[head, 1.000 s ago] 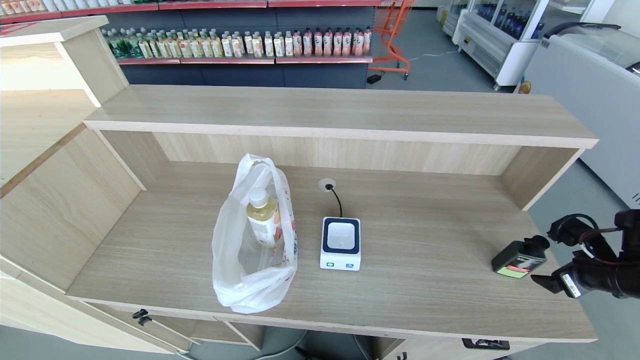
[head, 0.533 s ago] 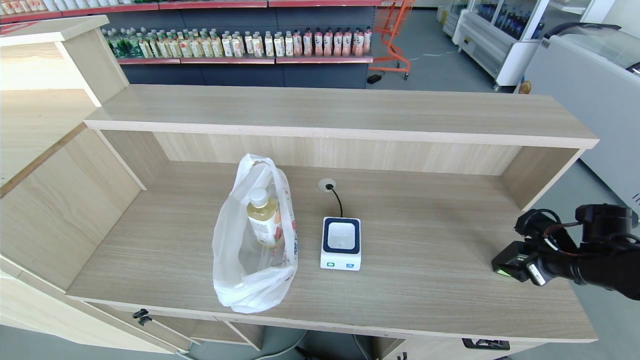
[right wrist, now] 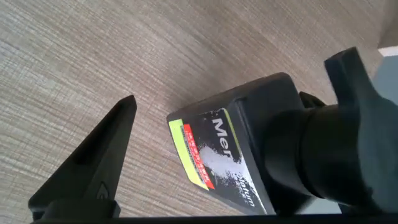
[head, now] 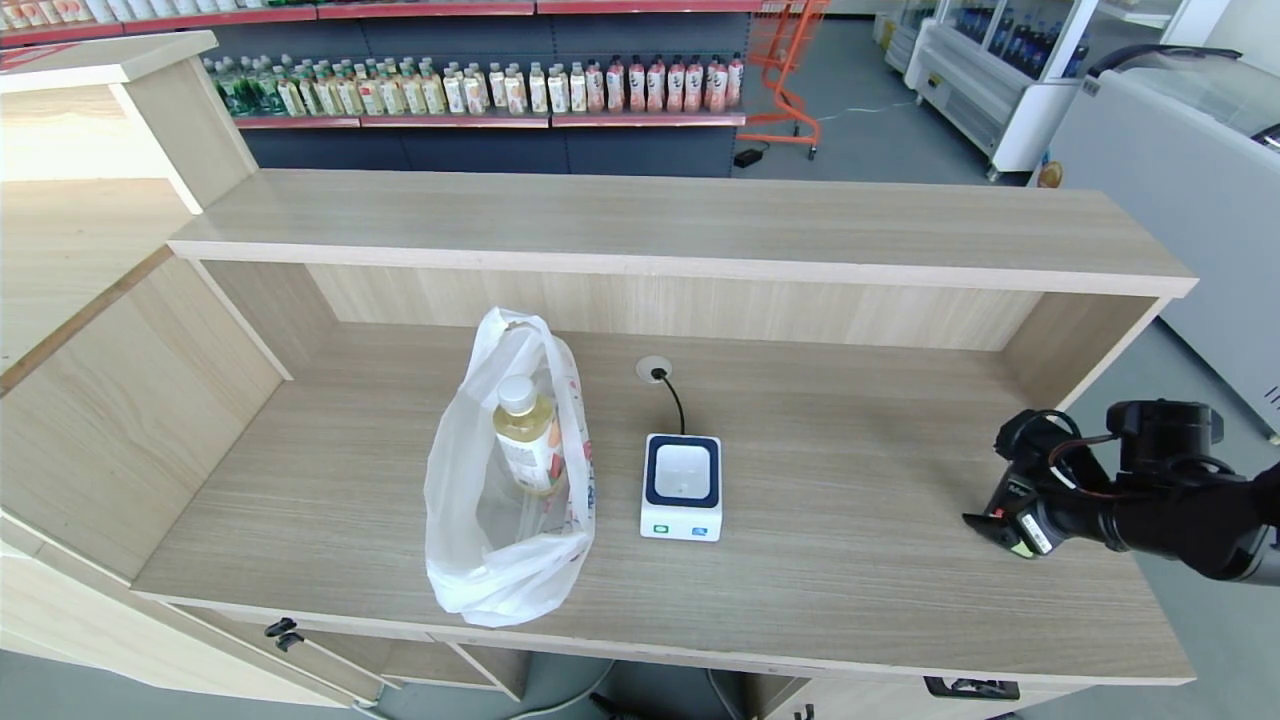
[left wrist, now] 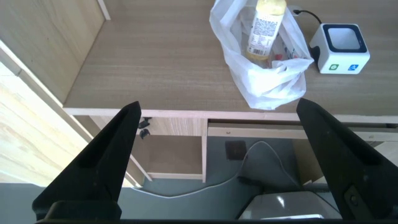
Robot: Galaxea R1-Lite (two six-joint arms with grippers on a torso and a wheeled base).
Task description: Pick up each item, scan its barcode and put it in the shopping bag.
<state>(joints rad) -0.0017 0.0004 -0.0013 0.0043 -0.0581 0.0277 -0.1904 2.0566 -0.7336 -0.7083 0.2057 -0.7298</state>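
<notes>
Left gripper point(left wrist: 219, 107) hangs out in front of the counter point(head: 850, 580), off its near edge, jaws spread wide with nothing between them. On the counter's near right, the right gripper point(right wrist: 235, 84) is low over the dark container point(right wrist: 217, 149) — it lies on its side, black cap, yellow and red label. Jaws are spread, 1 finger on either side, and the finger by the label end is clearly apart from it. Farther in, the white shopping bag point(head: 500, 580) stands open with 1 pale drink bottle point(head: 524, 435) upright inside. Just beside it to the right sits the scanner point(head: 682, 486) — its cable point(head: 672, 398) runs back to a hole in the counter.
</notes>
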